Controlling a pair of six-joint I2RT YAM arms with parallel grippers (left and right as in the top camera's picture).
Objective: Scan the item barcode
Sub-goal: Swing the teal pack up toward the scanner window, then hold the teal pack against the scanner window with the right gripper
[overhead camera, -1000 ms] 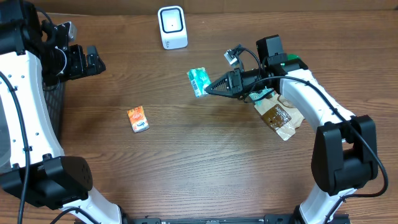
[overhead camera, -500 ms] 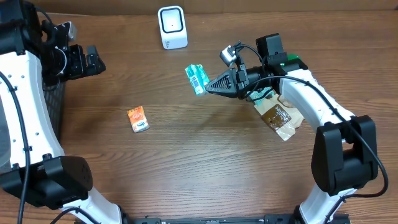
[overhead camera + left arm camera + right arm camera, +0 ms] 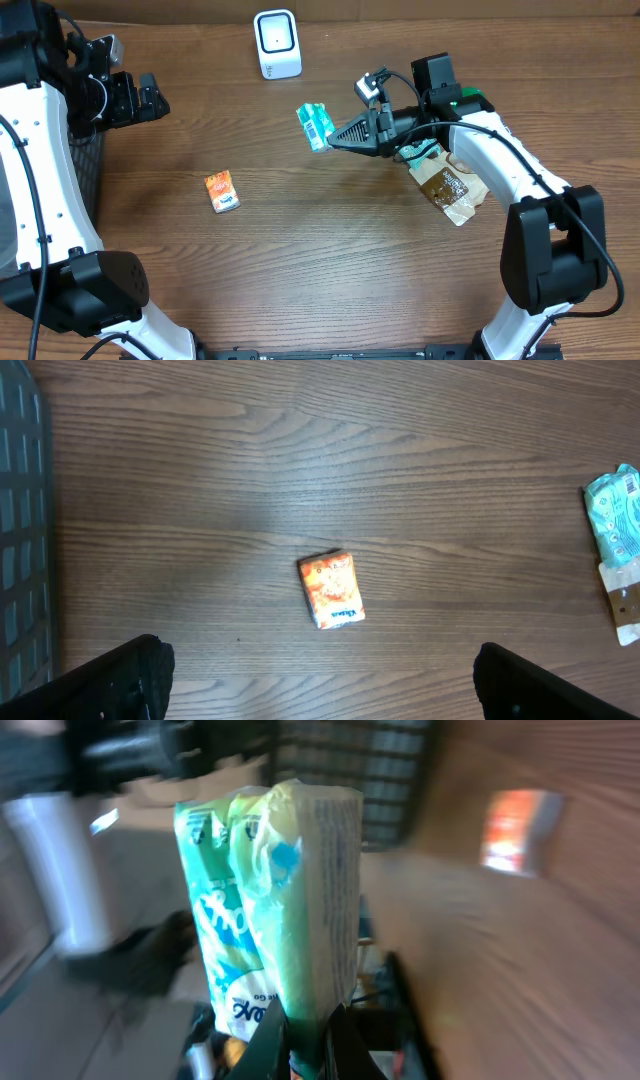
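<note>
1. Right jaws: closed tight on the teal packet (image 3: 316,126). In the right wrist view the tips pinch the packet's lower edge and the packet stands upright above them.
2. Task item position: the teal packet is held off the desk (image 3: 330,270), at the tip of my right arm, near the white scanner (image 3: 277,44) and to its right, but not touching it.
3. Left jaws: spread fully wide and holding nothing. In the left wrist view both fingertips (image 3: 130,680) sit at the lower corners with bare desk between them.
4. Left arm position: at the far left edge of the desk, beside the black mesh basket (image 3: 88,165).
5. Other items: an orange packet (image 3: 222,190) lies flat on the desk, well apart from both jaws. A brown pouch (image 3: 452,188) lies under my right arm.
</note>
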